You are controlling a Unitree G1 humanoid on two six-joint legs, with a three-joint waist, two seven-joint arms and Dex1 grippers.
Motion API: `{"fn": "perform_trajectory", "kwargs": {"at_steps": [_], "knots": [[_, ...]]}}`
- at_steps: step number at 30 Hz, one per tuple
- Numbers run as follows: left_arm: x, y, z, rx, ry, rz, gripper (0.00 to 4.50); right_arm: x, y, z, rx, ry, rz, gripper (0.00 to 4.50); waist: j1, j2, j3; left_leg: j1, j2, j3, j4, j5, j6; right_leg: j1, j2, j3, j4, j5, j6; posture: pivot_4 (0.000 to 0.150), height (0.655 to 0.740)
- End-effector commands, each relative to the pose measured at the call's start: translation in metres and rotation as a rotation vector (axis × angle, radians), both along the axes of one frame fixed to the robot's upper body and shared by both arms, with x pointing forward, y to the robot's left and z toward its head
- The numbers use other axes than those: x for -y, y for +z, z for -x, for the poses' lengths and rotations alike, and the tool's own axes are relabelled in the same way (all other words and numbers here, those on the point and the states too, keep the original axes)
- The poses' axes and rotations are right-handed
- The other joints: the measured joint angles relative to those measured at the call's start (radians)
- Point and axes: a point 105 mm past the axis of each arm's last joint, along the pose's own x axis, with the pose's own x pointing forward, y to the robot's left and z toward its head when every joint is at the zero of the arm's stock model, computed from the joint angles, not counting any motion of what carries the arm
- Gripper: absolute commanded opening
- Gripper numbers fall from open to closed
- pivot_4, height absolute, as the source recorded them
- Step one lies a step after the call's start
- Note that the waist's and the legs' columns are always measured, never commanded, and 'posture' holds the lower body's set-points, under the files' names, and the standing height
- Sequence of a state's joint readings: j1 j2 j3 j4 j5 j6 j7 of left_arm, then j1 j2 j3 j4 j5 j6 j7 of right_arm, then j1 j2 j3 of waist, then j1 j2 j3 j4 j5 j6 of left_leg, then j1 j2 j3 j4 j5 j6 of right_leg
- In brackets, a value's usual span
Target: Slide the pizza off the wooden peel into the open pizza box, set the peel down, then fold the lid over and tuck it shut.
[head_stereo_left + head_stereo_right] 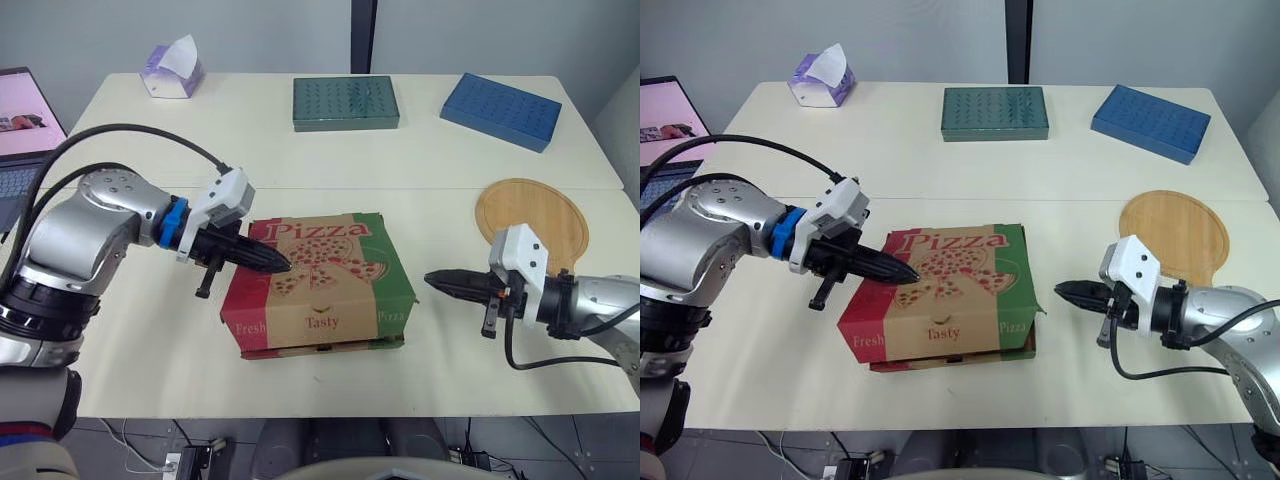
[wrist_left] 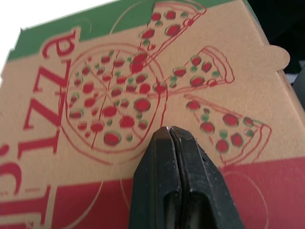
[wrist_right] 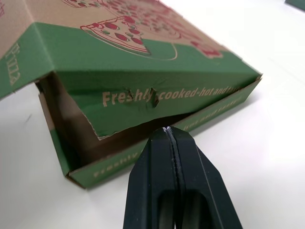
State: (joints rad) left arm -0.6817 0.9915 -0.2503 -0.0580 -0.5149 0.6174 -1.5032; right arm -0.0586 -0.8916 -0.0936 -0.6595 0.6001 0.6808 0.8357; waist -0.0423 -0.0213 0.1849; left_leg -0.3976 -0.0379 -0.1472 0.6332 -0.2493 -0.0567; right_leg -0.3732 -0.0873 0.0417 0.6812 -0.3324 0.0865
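Left eye view gives us the whole surface (image 1: 150,340), which we read from the robot's left across to its right. At the far left edge sits an open laptop (image 1: 14,130), and near the back corner a tissue box (image 1: 172,72).

Next comes the left claw (image 1: 283,265), its two fingers (image 2: 157,167) pressed together with nothing between them. Its tip lies over the printed lid (image 1: 315,262) of the pizza box (image 1: 320,325), above the brown middle part and just beside the drawn pizza. We cannot tell whether it actually touches the cardboard.

The pizza box stands at the middle front of the surface with the lid folded down over it. Well behind it lies a flat green tray (image 1: 345,102).

On the box's right side, the green side flap (image 3: 157,102) hangs outside the base, and a dark gap shows beneath it.

The right claw (image 1: 435,282) points at that green side, near it but apart. Its fingers (image 3: 195,176) are also closed together and hold nothing.

Behind that claw the wooden peel (image 1: 532,222) lies flat on the surface, bare. A blue tray (image 1: 500,110) rests at the back right.
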Motion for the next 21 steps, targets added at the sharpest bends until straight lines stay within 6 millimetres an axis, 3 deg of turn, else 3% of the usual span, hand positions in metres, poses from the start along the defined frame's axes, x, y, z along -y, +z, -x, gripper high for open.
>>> {"fn": "perform_trajectory", "kwargs": {"at_steps": [1, 9, 14, 20, 21], "knots": [[0.0, 0.005, 0.001, 0.031, -0.018, 0.003, 0.0, -0.015, 0.004, 0.006, 0.033, 0.083, -0.013, 0.02, 0.0, 0.0, 0.0, 0.0, 0.0, 0.0, 0.0, 0.0, 0.0, 0.0, 0.0, 0.0, 0.0, 0.0, 0.0, 0.15, 0.74], [0.003, 0.006, 0.0, 0.046, -0.004, 0.023, 0.0, -0.035, 0.002, 0.007, -0.003, 0.16, -0.079, 0.02, 0.0, 0.0, 0.0, -0.001, 0.0, -0.001, 0.002, 0.0, 0.0, 0.0, 0.0, -0.001, 0.001, 0.0, 0.0, 0.15, 0.74], [0.004, 0.004, 0.001, 0.045, 0.002, 0.026, 0.0, -0.037, -0.004, 0.008, -0.021, 0.159, -0.083, 0.02, -0.003, 0.0, 0.0, 0.0, 0.0, -0.001, 0.002, 0.0, 0.0, 0.0, 0.0, -0.001, 0.001, 0.0, 0.0, 0.15, 0.74], [0.003, 0.004, 0.001, 0.053, 0.005, 0.023, 0.0, -0.008, -0.005, 0.002, -0.002, 0.063, -0.001, 0.02, -0.001, 0.0, 0.0, -0.001, 0.0, -0.002, 0.003, 0.0, 0.0, 0.001, 0.0, -0.001, 0.001, 0.0, 0.0, 0.15, 0.74], [0.002, 0.004, 0.001, 0.053, 0.006, 0.023, 0.0, -0.002, -0.003, 0.002, -0.002, 0.048, 0.01, 0.38, 0.0, 0.0, 0.0, -0.001, 0.0, -0.002, 0.003, 0.0, 0.0, 0.001, 0.0, -0.001, 0.001, 0.0, 0.0, 0.15, 0.74]]}}
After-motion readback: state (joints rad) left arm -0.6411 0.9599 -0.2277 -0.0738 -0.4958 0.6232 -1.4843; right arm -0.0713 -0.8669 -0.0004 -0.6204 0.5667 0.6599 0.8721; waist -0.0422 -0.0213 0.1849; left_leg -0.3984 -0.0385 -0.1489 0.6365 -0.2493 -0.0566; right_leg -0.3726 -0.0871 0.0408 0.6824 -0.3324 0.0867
